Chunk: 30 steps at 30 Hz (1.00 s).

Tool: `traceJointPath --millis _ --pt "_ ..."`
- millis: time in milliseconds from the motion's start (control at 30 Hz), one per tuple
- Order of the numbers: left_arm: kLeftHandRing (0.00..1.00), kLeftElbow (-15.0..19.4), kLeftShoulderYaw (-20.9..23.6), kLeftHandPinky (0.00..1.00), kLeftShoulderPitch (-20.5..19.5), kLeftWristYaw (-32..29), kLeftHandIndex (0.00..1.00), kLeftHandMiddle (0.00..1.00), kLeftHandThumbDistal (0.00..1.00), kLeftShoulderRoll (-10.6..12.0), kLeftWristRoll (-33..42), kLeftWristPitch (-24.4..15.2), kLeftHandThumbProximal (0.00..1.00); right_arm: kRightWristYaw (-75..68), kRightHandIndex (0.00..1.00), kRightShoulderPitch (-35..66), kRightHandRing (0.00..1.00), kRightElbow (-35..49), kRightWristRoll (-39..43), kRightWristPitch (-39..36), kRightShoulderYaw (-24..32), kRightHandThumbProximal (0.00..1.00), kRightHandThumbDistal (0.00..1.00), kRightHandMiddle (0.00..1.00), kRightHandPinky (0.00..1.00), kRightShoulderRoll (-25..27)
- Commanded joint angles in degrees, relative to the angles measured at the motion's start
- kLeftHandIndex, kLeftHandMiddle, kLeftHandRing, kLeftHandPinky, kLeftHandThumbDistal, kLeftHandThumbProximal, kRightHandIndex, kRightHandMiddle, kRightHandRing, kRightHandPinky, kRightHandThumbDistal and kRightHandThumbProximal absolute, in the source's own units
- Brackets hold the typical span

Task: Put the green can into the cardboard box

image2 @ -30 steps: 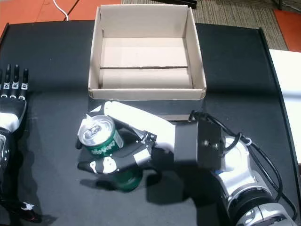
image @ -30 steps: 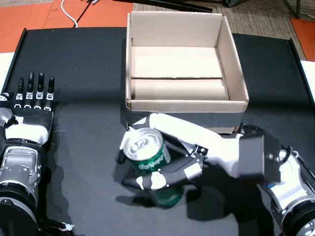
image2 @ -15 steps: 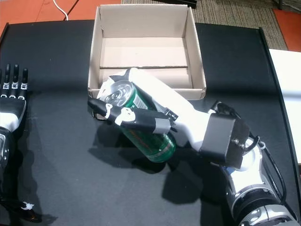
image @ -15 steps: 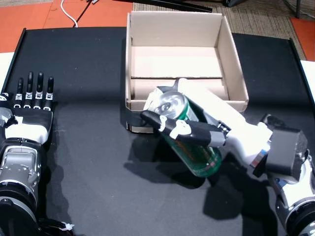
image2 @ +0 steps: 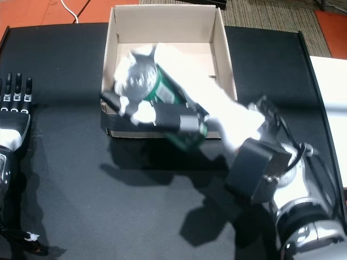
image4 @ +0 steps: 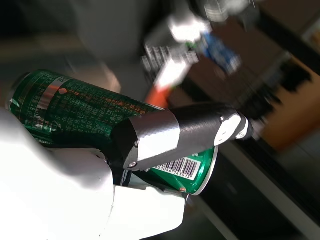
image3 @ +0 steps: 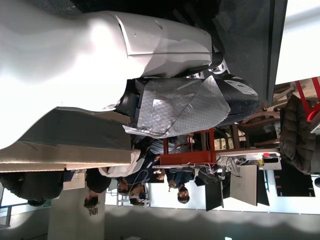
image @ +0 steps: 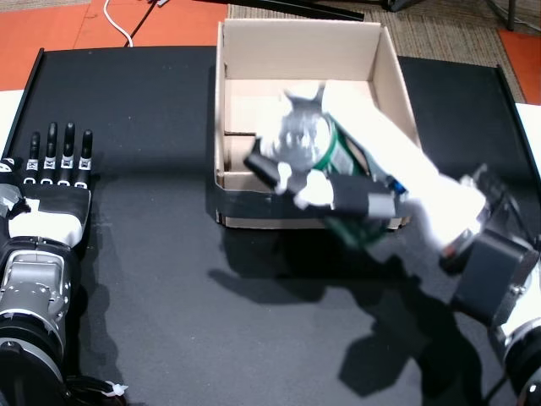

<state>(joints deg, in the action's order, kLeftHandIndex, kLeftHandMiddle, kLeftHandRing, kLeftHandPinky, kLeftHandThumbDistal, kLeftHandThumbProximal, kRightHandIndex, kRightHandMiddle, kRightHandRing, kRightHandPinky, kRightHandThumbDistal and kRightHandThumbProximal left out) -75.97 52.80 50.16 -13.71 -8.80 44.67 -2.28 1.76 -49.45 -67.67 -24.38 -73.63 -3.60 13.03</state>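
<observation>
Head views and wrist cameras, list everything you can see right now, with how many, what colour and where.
green can: one, green with silver top, tilted in the right hand over the box's front wall
cardboard box: one, brown, open, far middle of the table
table: one, black, under everything
cable: one, white, on the orange floor beyond the table
people: several, blurred, background of the left wrist view
left hand: one, black and white, flat, fingers extended
right hand: one, white and black, gripping the can

Right hand point(image: 355, 190) carried green can point(image2: 162, 95) from table up over cardboard box point(image: 397, 80).
</observation>
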Motion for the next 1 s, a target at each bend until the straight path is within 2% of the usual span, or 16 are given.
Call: traceJointPath --millis 0,33,67,167,267,333,433,467,500,533,767,800,833,867,900,967 --pt "0.75 -0.4 0.0 0.88 -0.5 -0.3 0.57 0.62 0.00 -0.2 0.0 0.0 0.98 -6.8 0.00 -3.5 0.00 1.5 -3.3 -1.6 -0.3 0.76 0.13 0.00 0.00 1.2" --pt "0.74 -0.4 -0.1 0.89 -0.5 -0.1 0.57 0.62 0.00 -0.3 -0.2 -0.1 0.98 -10.6 0.00 -4.5 0.00 2.0 -5.6 -1.5 -0.6 0.75 0.14 0.00 0.00 1.6" --pt "0.74 -0.4 -0.3 0.88 -0.5 0.2 0.57 0.62 0.00 -0.3 -0.4 -0.2 0.98 -14.2 0.00 -5.6 0.00 2.3 -7.6 -1.4 -0.9 0.74 0.09 0.00 0.03 1.9" --pt "0.76 -0.5 -0.8 0.90 -0.5 0.3 0.59 0.63 0.00 -0.3 -0.9 -0.5 1.00 -23.6 0.00 -9.5 0.00 2.0 -12.9 0.4 -2.7 0.70 0.23 0.00 0.01 3.0" --pt "0.76 -0.5 -0.7 0.89 -0.5 0.7 0.59 0.63 0.00 -0.1 -0.9 -0.7 1.00 -30.4 0.00 -13.1 0.00 0.4 -16.3 2.5 -5.3 0.66 0.28 0.00 0.01 3.8" --pt "0.77 -0.5 -0.5 0.90 -0.5 0.6 0.61 0.64 0.00 0.0 -0.7 -0.5 1.00 -33.2 0.00 -15.2 0.00 -0.9 -17.4 3.1 -7.0 0.66 0.31 0.00 0.03 4.2" --pt "0.76 -0.6 -0.4 0.89 -0.6 0.6 0.61 0.64 0.00 0.0 -0.6 -0.4 1.00 -36.7 0.00 -18.0 0.00 -2.4 -18.8 4.6 -9.2 0.73 0.38 0.00 0.03 4.4" --pt "0.77 -0.6 -0.4 0.88 -0.6 0.7 0.62 0.64 0.00 0.0 -0.5 -0.3 1.00 -39.3 0.00 -18.8 0.00 -2.5 -20.4 6.1 -10.5 0.73 0.38 0.00 0.01 4.6" --pt "0.78 -0.6 -0.3 0.89 -0.6 0.5 0.63 0.64 0.00 0.0 -0.5 -0.3 1.00 -41.6 0.00 -19.7 0.02 -2.9 -21.8 7.7 -11.9 0.69 0.31 0.00 0.04 4.6" --pt "0.78 -0.6 -0.3 0.88 -0.6 0.8 0.62 0.64 0.00 0.0 -0.5 -0.3 1.00 -43.1 0.00 -20.6 0.01 -3.5 -22.7 9.5 -13.1 0.64 0.30 0.00 0.07 4.5" --pt "0.80 -0.6 -0.4 0.88 -0.7 0.7 0.65 0.67 0.00 0.2 -0.6 -0.4 1.00 -35.7 0.00 -25.7 0.01 -9.1 -19.7 23.1 -14.8 0.70 0.32 0.00 0.13 0.9" --pt "0.79 -0.6 -0.5 0.88 -0.8 0.6 0.65 0.66 0.00 0.2 -0.8 -0.4 1.00 -33.8 0.00 -26.4 0.00 -9.6 -18.5 25.4 -14.1 0.67 0.29 0.00 0.13 0.2" --pt "0.78 -0.6 -0.6 0.87 -0.9 0.7 0.64 0.65 0.00 0.2 -0.9 -0.4 1.00 -31.0 0.00 -27.0 0.00 -10.0 -16.8 27.5 -13.1 0.58 0.23 0.00 0.15 -0.5" --pt "0.77 -0.6 -0.6 0.87 -0.9 1.0 0.64 0.65 0.00 0.2 -0.8 -0.4 1.00 -29.1 0.08 -27.7 0.00 -10.2 -15.7 30.3 -12.6 0.49 0.16 0.00 0.17 -1.1" --pt "0.77 -0.6 -0.5 0.87 -0.9 1.1 0.64 0.65 0.00 0.2 -0.7 -0.4 1.00 -27.9 0.15 -28.3 0.00 -10.4 -15.2 32.6 -12.4 0.43 0.12 0.00 0.13 -1.6" --pt "0.78 -0.6 -0.2 0.88 -1.1 0.7 0.65 0.67 0.00 0.3 -0.4 -0.2 1.00 -24.8 0.10 -29.3 0.02 -10.6 -14.3 36.4 -12.2 0.26 0.07 0.00 0.14 -2.2"
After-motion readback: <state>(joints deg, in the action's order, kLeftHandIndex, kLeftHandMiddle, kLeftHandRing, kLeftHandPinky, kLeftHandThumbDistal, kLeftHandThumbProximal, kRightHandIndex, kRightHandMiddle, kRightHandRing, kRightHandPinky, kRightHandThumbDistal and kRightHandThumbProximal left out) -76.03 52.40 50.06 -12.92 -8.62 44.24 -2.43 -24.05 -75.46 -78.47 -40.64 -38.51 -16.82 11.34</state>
